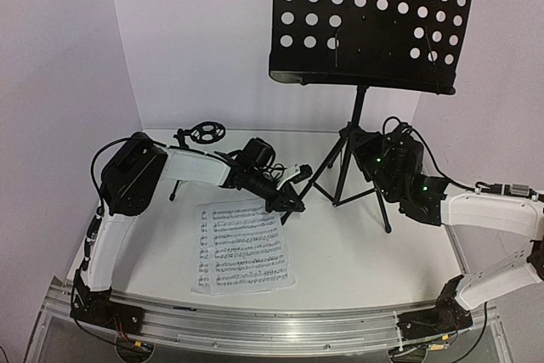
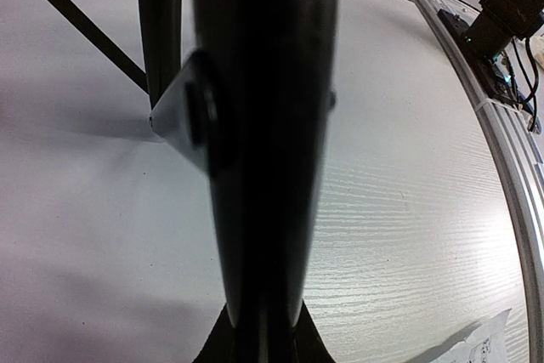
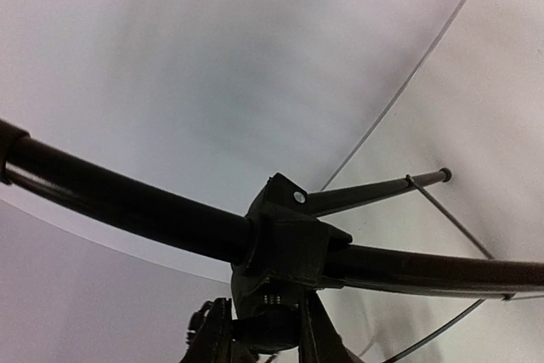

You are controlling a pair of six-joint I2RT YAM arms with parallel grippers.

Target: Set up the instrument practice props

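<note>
From above, your music stand (image 1: 358,112) stands at the back right of the table (image 1: 365,252), its perforated tray (image 1: 365,61) high over the tripod. The left gripper (image 1: 289,201) sits at the low end of one leg (image 1: 321,166); the right gripper (image 1: 364,152) is at the hub where the legs meet. Two overlapping sheet-music pages lie flat near the front, and the mic stand (image 1: 206,132) with its ring waits behind the left arm. The pages show printed staves only, and their text is too small to read. You have no brand to go by.

In the left wrist view, the black tube fills the frame and runs down between the fingers, so judge that gripper clamped on the leg. The tube looks smooth, stiff and likely slippery.

In the right wrist view, the hub (image 3: 285,248) sits just above the fingers (image 3: 212,337), which appear closed on its lower part. Expect a light but top-heavy stand. Hold it low, at hub or leg, never by the tray.
</note>
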